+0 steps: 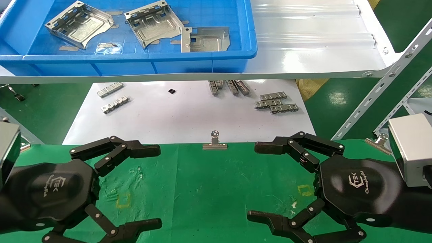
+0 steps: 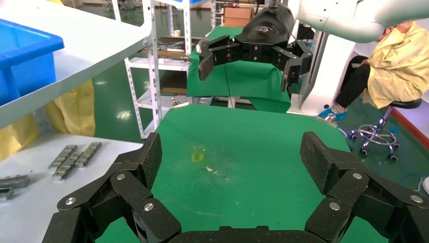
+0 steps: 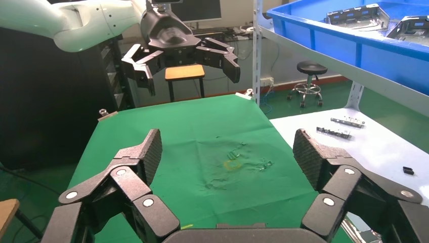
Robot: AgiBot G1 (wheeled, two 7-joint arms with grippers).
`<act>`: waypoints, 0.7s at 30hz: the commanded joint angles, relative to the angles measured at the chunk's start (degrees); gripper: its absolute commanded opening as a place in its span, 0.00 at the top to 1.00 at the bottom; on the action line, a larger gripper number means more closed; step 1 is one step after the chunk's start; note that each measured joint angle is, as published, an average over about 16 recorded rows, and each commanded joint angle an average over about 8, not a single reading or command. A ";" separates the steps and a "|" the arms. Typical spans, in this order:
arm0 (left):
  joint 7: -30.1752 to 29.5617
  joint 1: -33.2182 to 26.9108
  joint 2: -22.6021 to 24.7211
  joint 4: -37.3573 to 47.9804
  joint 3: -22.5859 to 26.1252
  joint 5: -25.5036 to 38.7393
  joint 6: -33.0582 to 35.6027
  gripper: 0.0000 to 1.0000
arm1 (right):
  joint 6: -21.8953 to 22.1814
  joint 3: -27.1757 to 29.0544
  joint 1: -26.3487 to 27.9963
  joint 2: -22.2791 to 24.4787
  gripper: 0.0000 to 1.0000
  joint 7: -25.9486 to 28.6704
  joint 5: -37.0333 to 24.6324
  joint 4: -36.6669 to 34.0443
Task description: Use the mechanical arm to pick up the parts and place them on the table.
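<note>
Above the green table (image 1: pixel 209 189), the left gripper (image 1: pixel 158 184) and right gripper (image 1: pixel 253 180) hover facing each other, claws spread wide and holding nothing. Three silver parts (image 1: pixel 152 23) lie in the blue bin (image 1: pixel 135 62) on the white shelf (image 1: pixel 314 50) (well beyond both arms). Small grey strips (image 1: pixel 276 103) rest on the white sheet (image 1: pixel 175 118) between shelf and table.
</note>
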 commanded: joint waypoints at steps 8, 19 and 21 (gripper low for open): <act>0.00 0.00 0.00 0.00 0.00 0.00 0.00 0.00 | 0.00 0.00 0.00 0.00 1.00 0.00 0.00 0.00; 0.00 0.00 0.00 0.00 0.00 0.00 0.00 0.00 | 0.00 0.00 0.00 0.00 1.00 0.00 0.00 0.00; 0.00 0.00 0.00 0.00 0.00 0.00 0.00 0.00 | 0.00 0.00 0.00 0.00 1.00 0.00 0.00 0.00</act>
